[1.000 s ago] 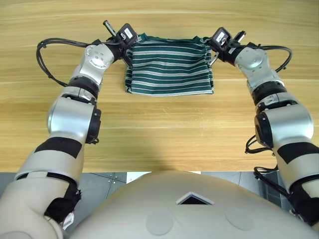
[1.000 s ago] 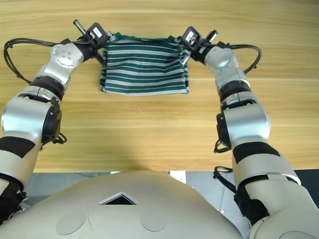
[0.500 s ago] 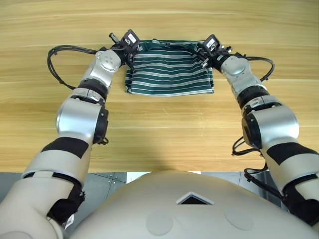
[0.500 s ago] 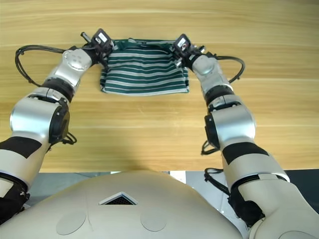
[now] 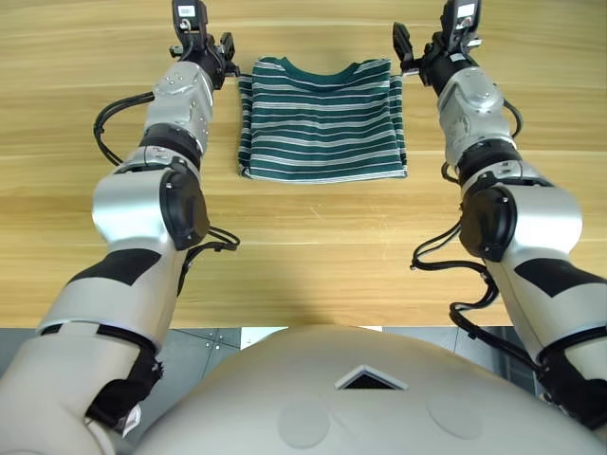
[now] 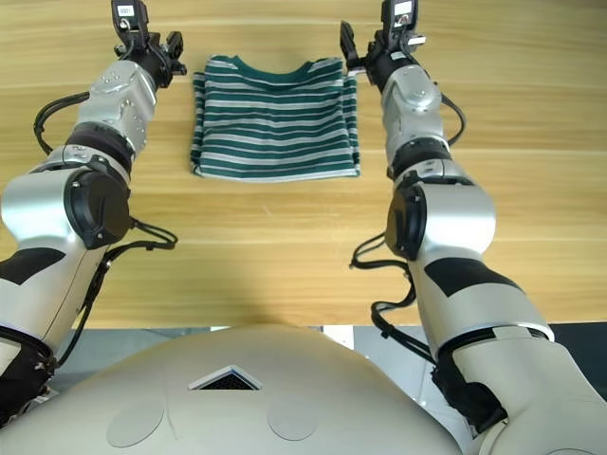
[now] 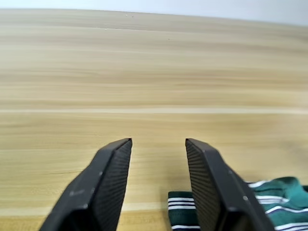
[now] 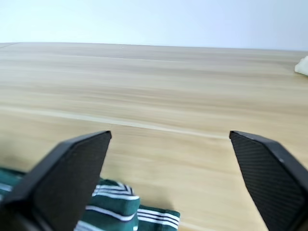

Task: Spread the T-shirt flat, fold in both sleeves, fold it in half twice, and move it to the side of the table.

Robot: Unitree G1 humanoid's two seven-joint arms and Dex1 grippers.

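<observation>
The folded shirt (image 5: pixel 322 118) lies on the table (image 5: pixel 303 246). The left gripper (image 7: pixel 159 142) is by its far left corner, the right gripper (image 8: pixel 169 135) by its far right corner. The left is partly open, the right wide open, both holding nothing.

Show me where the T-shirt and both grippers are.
T-shirt (image 5: pixel 321 123), left eye view, middle of its striped cloth.
left gripper (image 7: pixel 158 144), left wrist view, midway between its fingertips.
right gripper (image 8: pixel 170 137), right wrist view, midway between its fingertips.
</observation>
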